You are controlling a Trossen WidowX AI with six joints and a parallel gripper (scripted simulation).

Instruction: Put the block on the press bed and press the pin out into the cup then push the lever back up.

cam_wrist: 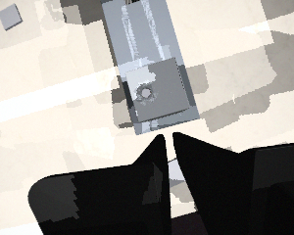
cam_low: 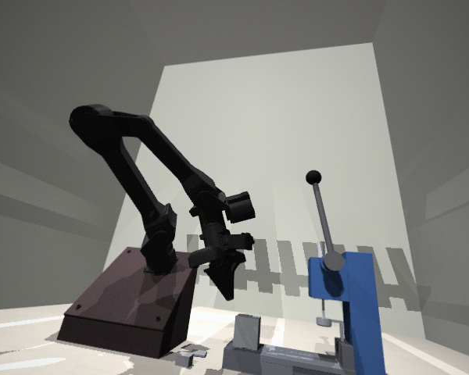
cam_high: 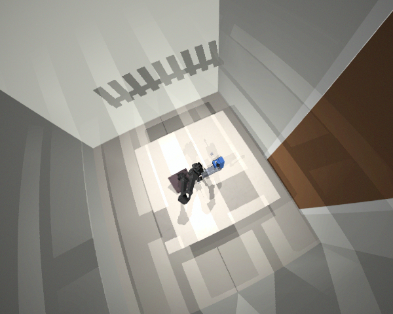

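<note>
Pale table (cam_high: 257, 187) (cam_low: 8, 350) (cam_wrist: 34, 147), 1 blue press (cam_high: 219, 163) (cam_low: 363, 306), 1 maroon base (cam_high: 173, 180) (cam_low: 117, 292) (sloped), small grey blocks (cam_low: 184, 358) (cam_wrist: 10, 17) nearby.

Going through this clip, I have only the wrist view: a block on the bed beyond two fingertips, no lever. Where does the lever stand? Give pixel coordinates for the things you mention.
Observer: Raised. The exterior view shows the lever (cam_low: 323, 213) pointing up, its black ball (cam_low: 313, 177) at the top.

Operator: And where along the bed (cam_high: 211, 169) (cam_low: 303, 355) (cam_wrist: 132, 34) is the block (cam_low: 247, 333) (cam_wrist: 164, 90), relative to the blue column?

Observer: At the opposite end. The blue column (cam_low: 363, 315) rises at the other end, so the block isn't under the press head (cam_low: 327, 278).

Operator: Is the hand (cam_low: 229, 299) (cam_wrist: 168, 139) down at block height?

Observer: No, in the exterior view its fingertips look higher than the block's top.
</note>
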